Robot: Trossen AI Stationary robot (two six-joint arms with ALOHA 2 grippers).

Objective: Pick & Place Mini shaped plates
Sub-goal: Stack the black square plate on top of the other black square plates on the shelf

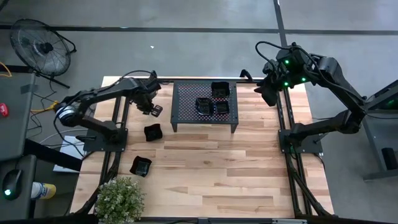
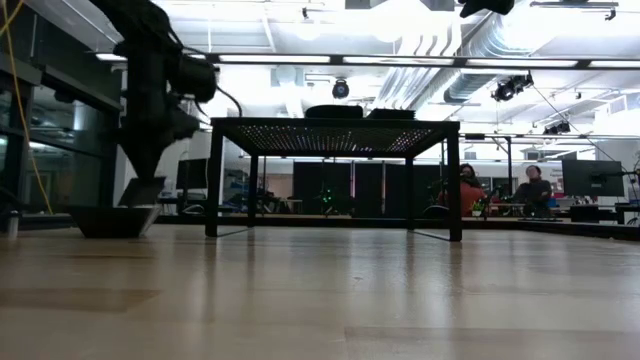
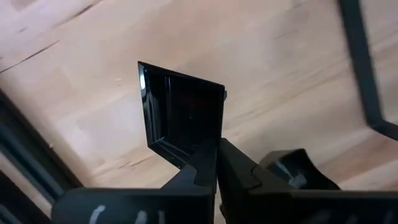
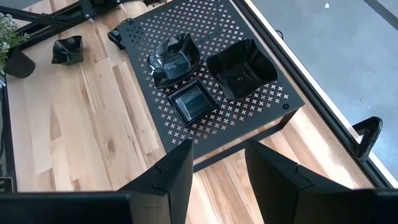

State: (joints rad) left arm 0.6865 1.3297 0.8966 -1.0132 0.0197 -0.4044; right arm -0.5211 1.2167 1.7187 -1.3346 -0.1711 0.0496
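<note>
A square glossy black mini plate (image 3: pixel 183 112) is at the table's left (image 1: pixel 152 132), just in front of the rack's left end. My left gripper (image 3: pixel 216 149) points down over it, shut on its rim. Another black plate (image 1: pixel 141 166) lies on the wood nearer the front left. Three plates rest on the black perforated rack (image 1: pixel 205 121): a wavy one (image 4: pixel 176 59), a larger wavy one (image 4: pixel 241 68) and a square one (image 4: pixel 193 101). My right gripper (image 4: pixel 217 149) hangs open, high above the rack's far right corner, touching nothing. My left gripper pinches the square plate's rim (image 3: pixel 200 147), at the middle of one side, between its two shut fingers (image 3: pixel 239 174). The fingers come from above, pointing down. In the low view the plate's base (image 2: pixel 110 232) sits about at table level; whether it is clear of the wood I cannot tell.
The rack stands on four legs at the table's far middle (image 2: pixel 335 135). A potted plant (image 1: pixel 121 199) sits at the front left corner. Bare wood spreads across the table's middle and right (image 1: pixel 249 174). People sit in the room behind (image 2: pixel 470 190).
</note>
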